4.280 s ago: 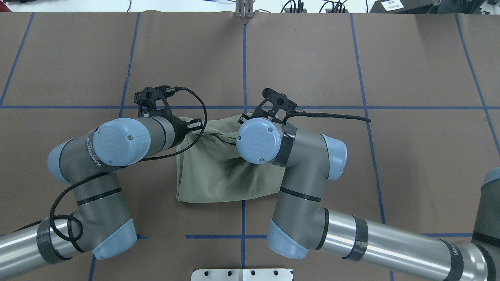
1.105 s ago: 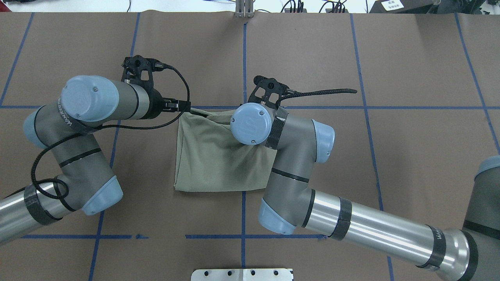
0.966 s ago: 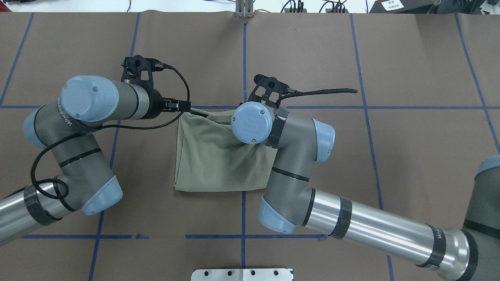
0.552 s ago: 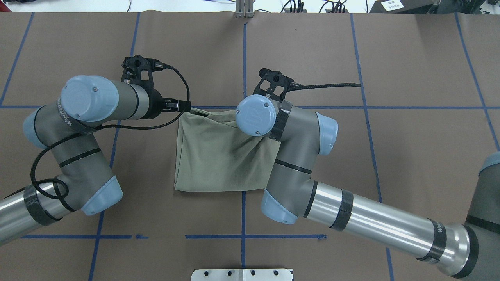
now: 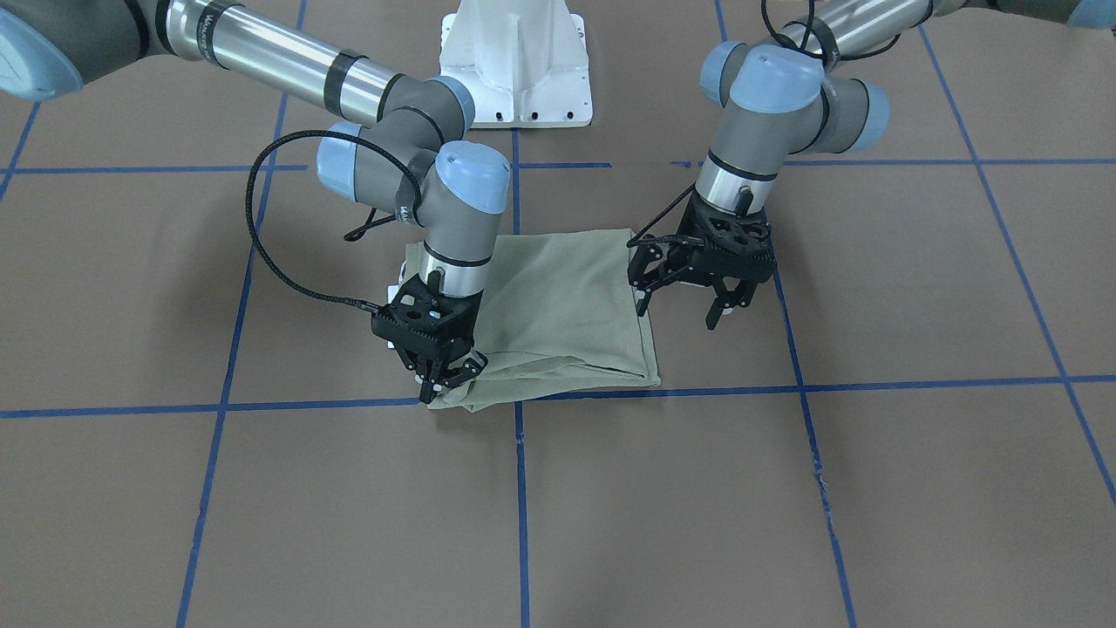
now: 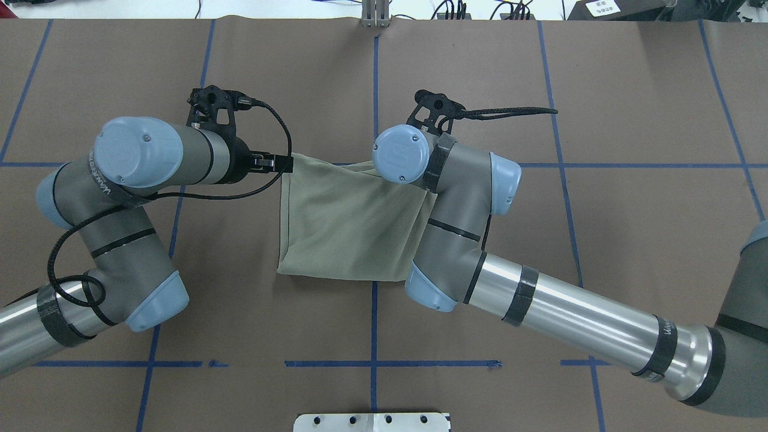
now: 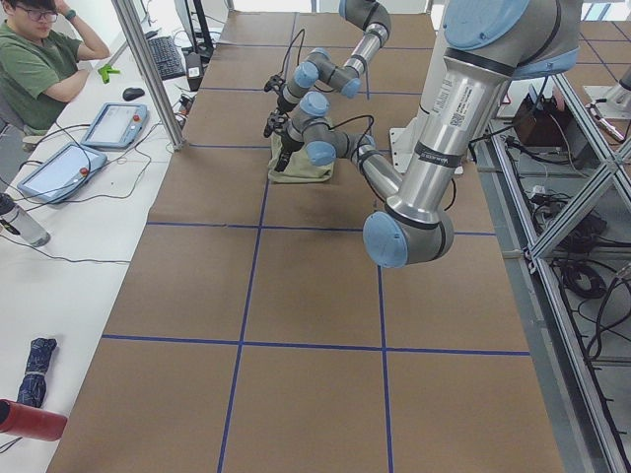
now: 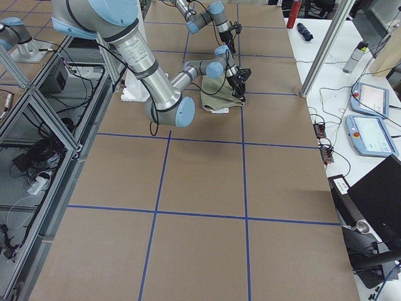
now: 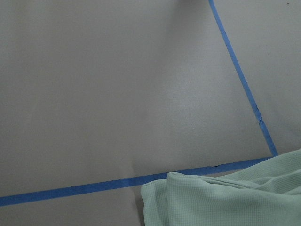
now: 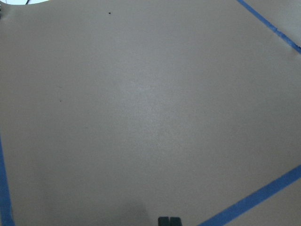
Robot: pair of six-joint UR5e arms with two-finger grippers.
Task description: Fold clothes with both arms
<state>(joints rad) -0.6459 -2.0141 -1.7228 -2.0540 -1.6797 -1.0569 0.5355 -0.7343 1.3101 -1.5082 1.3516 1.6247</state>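
We see a broad table (image 6: 600, 90) covered in brown paper and marked off into large squares by blue tape lines (image 6: 374, 90). At its robot side stands a white pedestal base (image 5: 514, 52). Along the far side runs a white bench (image 7: 59, 256), where a person (image 7: 35, 64) in a green top sits near two handheld control tablets (image 7: 110, 124).

The right arm (image 6: 570, 318) reaches in long and low from the overhead view's right. The left arm (image 6: 150, 156) bends in from that view's left. Between their wrists lies the olive-green shirt (image 6: 348, 228), folded into a rough rectangle. It rests flat on the paper near the table's middle, across the central tape line, with its far edge along a cross line.

In the front view we find the right gripper (image 5: 443, 375) pointing down at the shirt's corner farthest from the robot. Its jaws are drawn together there and appear to pinch a bunched fold of cloth. Its own wrist camera shows the two fingertips (image 10: 164, 221) pressed together, with only bare paper ahead of them.

The left gripper (image 5: 677, 318) hangs just beside the shirt's opposite edge. Its jaws are spread wide and grasp nothing, and one finger (image 5: 643, 305) is at the cloth's edge. It does not touch the cloth. The left wrist camera catches only a shirt corner beside a tape line.
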